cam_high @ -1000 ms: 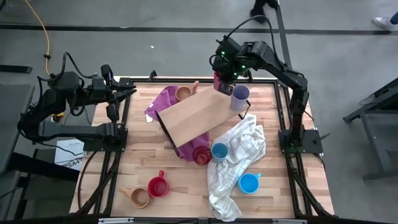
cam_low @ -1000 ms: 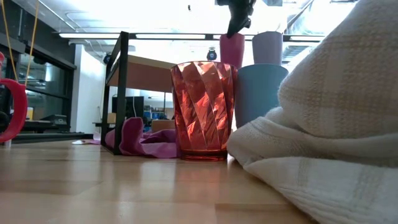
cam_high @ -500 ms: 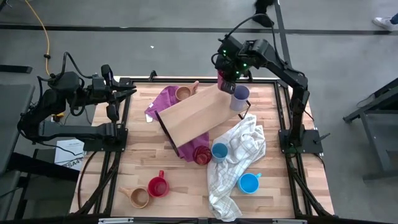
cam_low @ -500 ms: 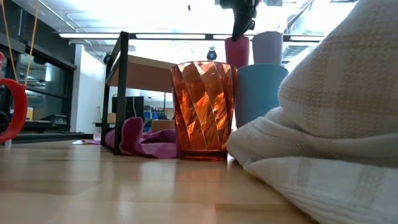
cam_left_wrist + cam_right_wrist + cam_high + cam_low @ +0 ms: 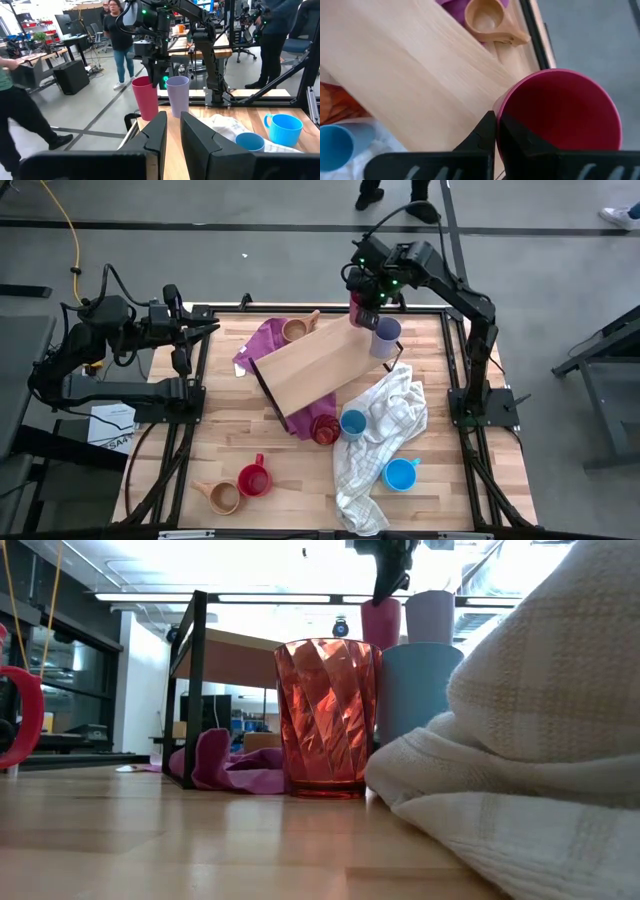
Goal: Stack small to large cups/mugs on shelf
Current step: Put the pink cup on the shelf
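**Right arm has the magenta cup by its rim**

Big flat light-wood shelf board (image 5: 305,367) sits tilted mid-frame in the high view. Just off its upper right corner, the right gripper (image 5: 366,307) is pinched on the rim of the tall magenta plastic tumbler (image 5: 358,311), right beside the lavender plastic tumbler (image 5: 385,336). Left gripper (image 5: 207,328) waits at the upper left, fingers slightly apart, holding nothing.

Magenta tumbler (image 5: 358,311) — now nearer lavender tumbler (image 5: 385,337)

No text, label or number can be read on the table.
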You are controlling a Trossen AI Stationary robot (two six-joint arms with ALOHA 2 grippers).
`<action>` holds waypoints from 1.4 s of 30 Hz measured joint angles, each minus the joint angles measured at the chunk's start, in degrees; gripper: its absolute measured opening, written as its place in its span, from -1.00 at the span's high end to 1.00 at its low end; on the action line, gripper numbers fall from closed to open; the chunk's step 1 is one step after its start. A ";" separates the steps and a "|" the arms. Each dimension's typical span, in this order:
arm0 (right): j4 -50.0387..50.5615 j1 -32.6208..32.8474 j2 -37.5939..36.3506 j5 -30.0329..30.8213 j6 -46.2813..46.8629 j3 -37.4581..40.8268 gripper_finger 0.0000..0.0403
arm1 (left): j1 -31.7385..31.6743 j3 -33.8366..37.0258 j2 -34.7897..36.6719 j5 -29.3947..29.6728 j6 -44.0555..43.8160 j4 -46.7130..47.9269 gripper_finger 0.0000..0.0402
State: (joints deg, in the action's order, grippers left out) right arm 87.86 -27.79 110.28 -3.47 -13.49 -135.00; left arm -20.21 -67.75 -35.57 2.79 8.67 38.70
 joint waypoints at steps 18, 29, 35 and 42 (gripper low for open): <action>0.26 -2.21 0.83 -3.50 -0.07 0.09 1.00 | -0.01 -0.01 -0.01 0.00 0.00 0.01 0.78; 0.53 -2.25 0.81 -4.37 -0.12 3.17 1.00 | -0.02 -0.02 0.00 0.00 0.00 0.02 0.78; -0.57 -2.21 0.81 -4.43 -0.27 3.23 1.00 | 0.00 0.00 0.00 0.00 0.00 0.04 0.78; -0.57 -2.23 0.81 -4.69 -0.29 3.23 1.00 | -0.01 -0.01 -0.01 0.00 0.00 0.07 0.78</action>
State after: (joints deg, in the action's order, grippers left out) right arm 87.29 -30.02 111.09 -8.16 -13.78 -131.76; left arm -20.22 -67.75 -35.58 2.79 8.67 38.76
